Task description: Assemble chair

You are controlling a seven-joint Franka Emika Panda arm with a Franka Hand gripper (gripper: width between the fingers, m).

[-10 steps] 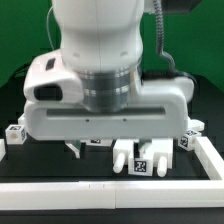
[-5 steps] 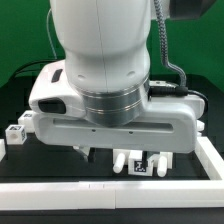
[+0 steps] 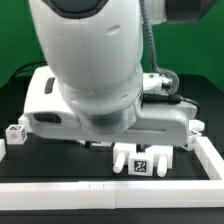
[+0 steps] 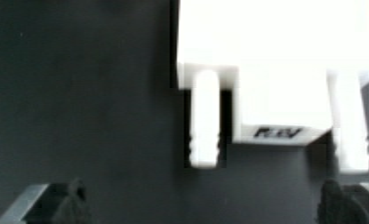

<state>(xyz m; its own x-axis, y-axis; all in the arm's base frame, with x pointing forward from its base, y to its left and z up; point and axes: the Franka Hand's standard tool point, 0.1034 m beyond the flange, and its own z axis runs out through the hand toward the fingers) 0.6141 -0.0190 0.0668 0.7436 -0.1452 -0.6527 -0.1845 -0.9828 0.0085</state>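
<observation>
Swings over and tips compared with a second ago: shows the big white arm [image 3: 90, 60] now leaning toward the upper left of the exterior frame, hand still low over the black table [image 3: 20, 95]. Leaves the chair part [image 3: 140, 160] exactly where it was, lower centre of that frame and a touch toward the exterior view's right. Reads as the reach-and-line-up step, with nothing picked up yet. Shows the gripper [image 4: 199, 204] spread most of the way, one dark fingertip [image 4: 49, 200] at each side of the wrist view with bare tabletop between them, so pinching nothing. Puts the chair part's chunky body, with its two prongs and a tag on the middle block, just ahead of those fingers and not between them, no contact that can be made out. Also catches a small tagged block [image 3: 14, 133] at the exterior view's left and another small block [image 3: 190, 138] at its right, both well clear of the hand, plus the plain border rail [image 3: 110, 188] along the bottom. Probably calls next for easing forward until the fingers straddle the part squarely, then dropping a bit and closing. Worth watching the thin prongs, since a skewed approach could nudge the piece instead of gripping it.
</observation>
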